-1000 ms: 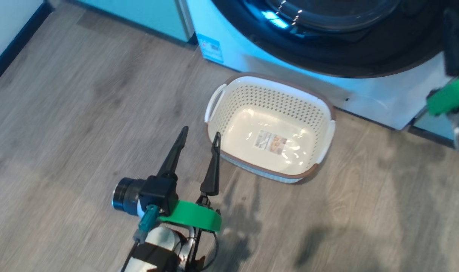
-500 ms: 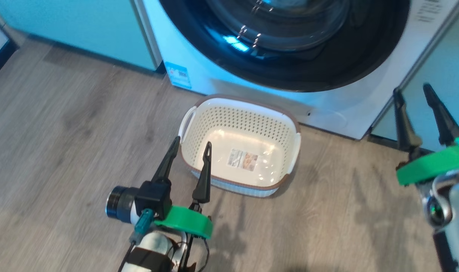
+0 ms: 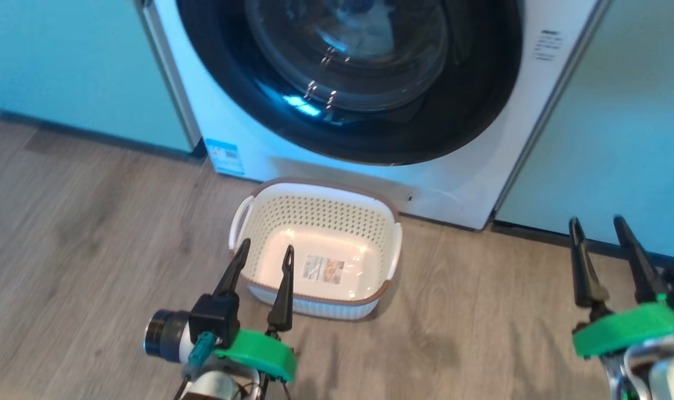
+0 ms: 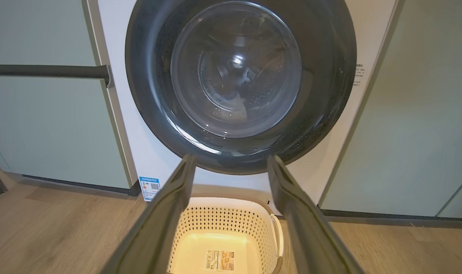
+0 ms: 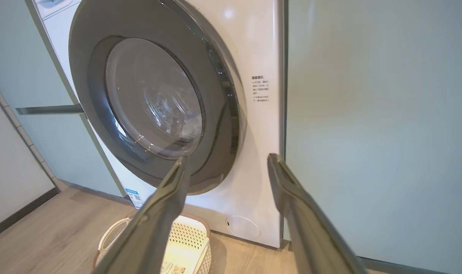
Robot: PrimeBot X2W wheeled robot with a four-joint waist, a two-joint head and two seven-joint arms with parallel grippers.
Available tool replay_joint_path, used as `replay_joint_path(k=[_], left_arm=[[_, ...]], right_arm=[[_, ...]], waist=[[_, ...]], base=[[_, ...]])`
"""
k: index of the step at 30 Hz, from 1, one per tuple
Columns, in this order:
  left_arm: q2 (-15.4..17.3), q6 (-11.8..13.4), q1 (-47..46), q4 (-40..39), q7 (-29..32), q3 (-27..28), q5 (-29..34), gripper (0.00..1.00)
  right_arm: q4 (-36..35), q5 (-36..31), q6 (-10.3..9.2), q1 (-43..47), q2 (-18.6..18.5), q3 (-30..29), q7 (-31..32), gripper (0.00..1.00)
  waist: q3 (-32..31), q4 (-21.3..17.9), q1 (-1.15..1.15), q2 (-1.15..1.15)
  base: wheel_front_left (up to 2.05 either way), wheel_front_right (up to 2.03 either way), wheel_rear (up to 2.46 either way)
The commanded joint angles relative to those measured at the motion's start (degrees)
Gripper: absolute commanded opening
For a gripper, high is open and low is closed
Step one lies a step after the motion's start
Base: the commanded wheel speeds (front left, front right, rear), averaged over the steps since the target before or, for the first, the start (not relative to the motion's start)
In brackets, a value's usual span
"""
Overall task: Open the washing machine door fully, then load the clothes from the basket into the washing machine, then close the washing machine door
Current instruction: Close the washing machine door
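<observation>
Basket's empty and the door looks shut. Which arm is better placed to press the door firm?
Left, probably: the left gripper points straight at the door, above the basket, while the right gripper faces the washer's front by the door's right rim.

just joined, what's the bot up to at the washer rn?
Nothing is being handled right now. The left gripper and right gripper both hang over the floor with jaws open and empty, short of the washing machine. The washing machine door looks shut. The basket sits on the floor right in front of it, empty apart from its label. What look like the clothes show pale behind the door glass, though that is hard to confirm.
</observation>
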Motion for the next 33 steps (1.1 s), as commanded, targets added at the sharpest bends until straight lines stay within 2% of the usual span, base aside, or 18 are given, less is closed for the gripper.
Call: replay_joint_path(k=[1, 16, 33], left_arm=[[0.98, -0.09, -1.01, -1.38, -0.56, 2.15, -0.54, 1.00], [2.05, 0.47, 2.43, -1.10, -0.56, 2.81, -1.57, 1.00], [2.72, 1.15, 2.65, -1.92, -0.56, 2.45, -1.95, 1.00]], right_arm=[[-2.77, -0.48, -0.19, -0.67, 0.27, 0.50, 0.22, 1.00], [-12.69, -1.78, -0.19, 12.22, 1.47, -2.88, 4.27, 1.00], [-15.88, -1.01, -0.19, 15.25, 1.49, -3.71, 5.48, 1.00]], waist=[[-1.13, -1.13, 0.01, 0.00], [-4.74, -5.51, 0.01, 0.00], [-4.69, -6.78, 0.01, 0.00]], base=[[0.00, 0.00, 0.00], [0.00, 0.00, 0.00], [0.00, 0.00, 0.00]])
